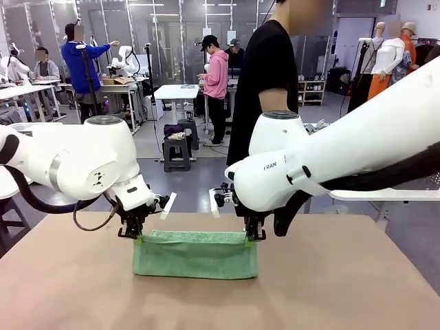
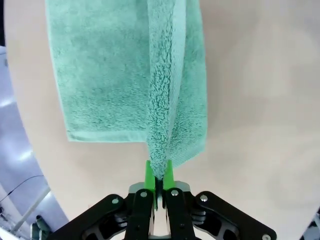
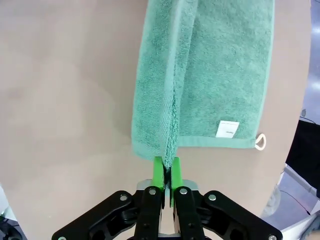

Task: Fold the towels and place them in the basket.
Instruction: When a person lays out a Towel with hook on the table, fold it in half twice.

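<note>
Brown table (image 1: 344, 289) carries a mint green towel (image 1: 196, 258) at its middle, partly lifted; the left jaws pinch its upper corner at nine o'clock, the right jaws its upper corner at three o'clock.

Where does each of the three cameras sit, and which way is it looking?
Front: between the left arm and right arm, looking across the table at a person; both show.
Left wrist: on the left arm, looking along the left jaws, shut on the mint green towel.
Right wrist: on the right arm, along the right jaws, shut on it.
Shared: all see that towel.
</note>
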Available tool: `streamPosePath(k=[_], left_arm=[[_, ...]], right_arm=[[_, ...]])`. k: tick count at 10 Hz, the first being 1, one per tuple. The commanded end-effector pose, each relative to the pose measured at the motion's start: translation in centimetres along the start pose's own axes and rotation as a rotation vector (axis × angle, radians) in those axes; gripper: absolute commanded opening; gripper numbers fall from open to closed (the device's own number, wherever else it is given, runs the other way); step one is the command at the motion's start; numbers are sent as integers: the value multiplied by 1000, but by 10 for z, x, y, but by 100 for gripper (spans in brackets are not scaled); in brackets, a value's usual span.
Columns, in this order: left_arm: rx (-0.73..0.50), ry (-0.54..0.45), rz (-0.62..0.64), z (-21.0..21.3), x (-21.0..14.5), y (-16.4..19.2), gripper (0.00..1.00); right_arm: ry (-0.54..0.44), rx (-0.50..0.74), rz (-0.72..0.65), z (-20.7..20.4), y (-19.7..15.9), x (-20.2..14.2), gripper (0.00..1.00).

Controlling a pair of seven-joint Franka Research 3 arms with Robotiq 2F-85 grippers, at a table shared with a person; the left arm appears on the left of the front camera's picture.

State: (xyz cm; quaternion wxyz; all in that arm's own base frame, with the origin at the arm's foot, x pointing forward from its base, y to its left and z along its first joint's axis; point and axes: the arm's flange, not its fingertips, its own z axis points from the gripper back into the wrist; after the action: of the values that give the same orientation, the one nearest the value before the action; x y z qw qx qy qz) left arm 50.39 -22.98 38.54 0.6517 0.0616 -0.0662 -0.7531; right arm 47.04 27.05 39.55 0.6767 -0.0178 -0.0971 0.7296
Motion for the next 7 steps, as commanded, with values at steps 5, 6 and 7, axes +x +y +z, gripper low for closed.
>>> streamPosePath(k=[5,6,7], left_arm=[[-63,-4,8,-25,-5,66,7],[-68,2,13,-31,-7,71,7],[-73,4,21,-39,-9,77,7]], right_arm=[[-28,80,34,-28,-67,-6,7],[-25,85,29,-36,-74,-7,7],[-18,87,22,-42,-82,-8,7]])
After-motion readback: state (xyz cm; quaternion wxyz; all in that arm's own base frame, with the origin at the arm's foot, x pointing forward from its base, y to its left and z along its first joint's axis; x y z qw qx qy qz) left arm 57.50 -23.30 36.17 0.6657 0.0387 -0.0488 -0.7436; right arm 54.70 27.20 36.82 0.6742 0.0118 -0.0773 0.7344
